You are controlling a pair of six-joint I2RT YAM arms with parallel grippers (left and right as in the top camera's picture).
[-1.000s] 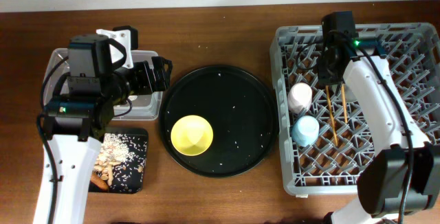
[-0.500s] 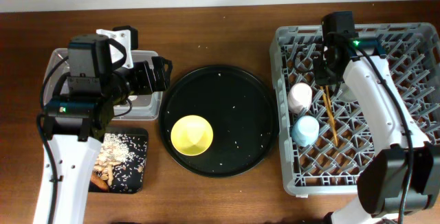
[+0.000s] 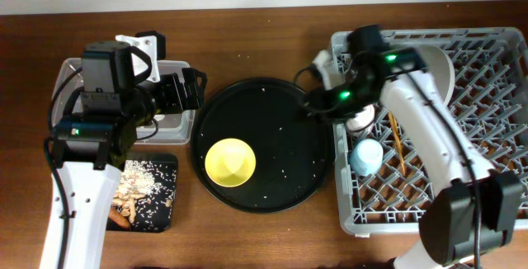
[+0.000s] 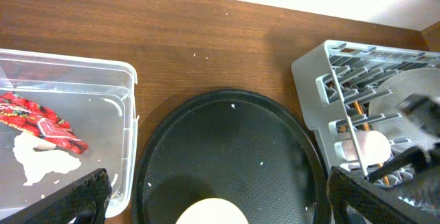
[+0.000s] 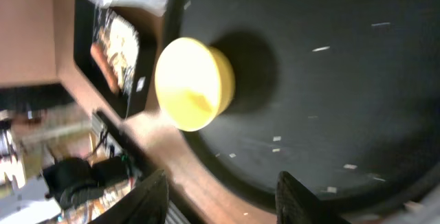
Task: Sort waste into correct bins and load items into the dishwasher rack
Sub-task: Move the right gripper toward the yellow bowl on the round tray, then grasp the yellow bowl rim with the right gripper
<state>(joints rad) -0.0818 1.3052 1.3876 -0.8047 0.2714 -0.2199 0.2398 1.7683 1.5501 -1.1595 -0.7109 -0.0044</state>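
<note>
From above, the left tool (image 3: 188, 90) hangs over the right end of the clear tub (image 3: 175, 125). The right tool (image 3: 312, 106) reaches out past the left wall of the rack (image 3: 379, 211), over the round black tray (image 3: 280, 145) on the counter (image 3: 264, 42). The yellow bowl (image 3: 230, 161) sits upright on the tray's lower left part. In the rack the pink cup (image 3: 360, 120) and blue cup (image 3: 365, 157) stand just beside each other, the chopsticks (image 3: 397, 141) lie next to them, and the plate (image 3: 437, 63) stands upright near the far wall. Below the tub, the small black tray (image 3: 167, 215) holds the food scraps (image 3: 136, 186).

Through the left wrist camera, that tool's fingers (image 4: 86, 195) stand wide apart with nothing between them. The red wrapper (image 4: 41, 117) and the white tissue (image 4: 31, 159) lie inside the tub.

Through the right wrist camera, its fingers (image 5: 148, 196) are likewise spread and empty. The bowl sits on the tray beyond them, and the carrot piece (image 5: 103, 56) lies in the small black tray.
</note>
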